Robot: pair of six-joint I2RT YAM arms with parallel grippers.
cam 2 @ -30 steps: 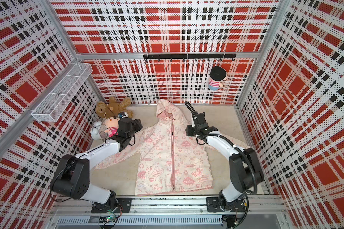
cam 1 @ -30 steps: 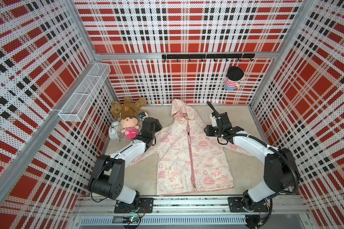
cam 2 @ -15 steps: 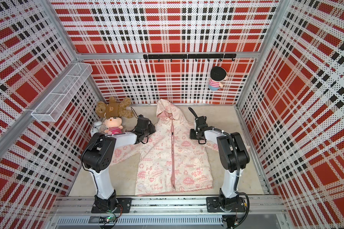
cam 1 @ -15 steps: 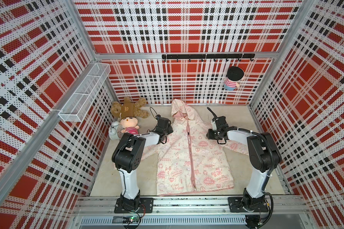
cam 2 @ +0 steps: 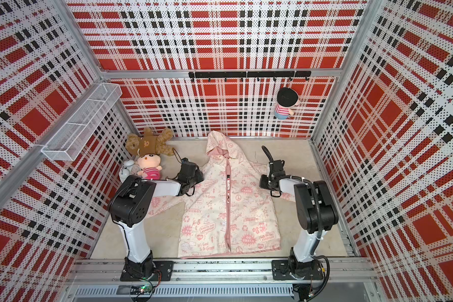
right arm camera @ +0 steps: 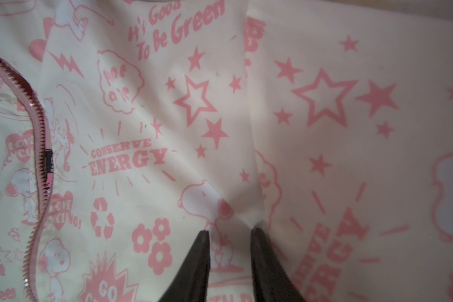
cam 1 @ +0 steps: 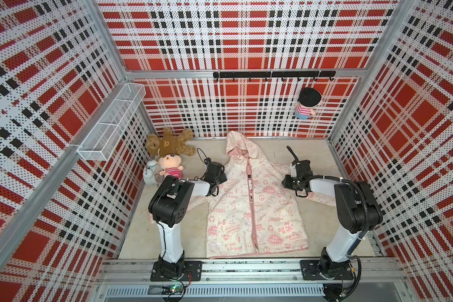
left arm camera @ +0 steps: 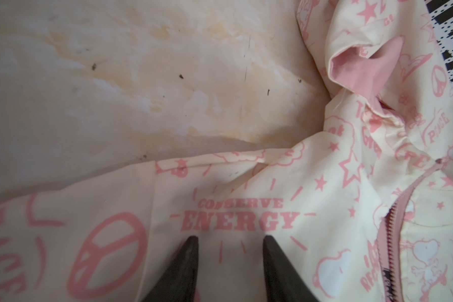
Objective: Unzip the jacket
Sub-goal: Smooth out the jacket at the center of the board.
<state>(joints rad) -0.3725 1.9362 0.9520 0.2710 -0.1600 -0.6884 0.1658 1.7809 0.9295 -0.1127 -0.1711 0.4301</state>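
Beige tabletop, zipped jacket lying flat; left gripper parted, tips on one shoulder; right gripper also parted, tips at a pucker on the other

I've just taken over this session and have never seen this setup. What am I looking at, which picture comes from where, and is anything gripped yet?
There are two robot arms, the left arm and the right arm, mounted at the near edge of a table. Both top views look down on the whole scene. Each wrist view looks along one arm's jaws. The jacket lies flat and its zipper looks closed. Plush toys sit in a far corner. The left jaws stand apart on flat fabric. The right jaws press a puckered fold, but hold nothing between them.
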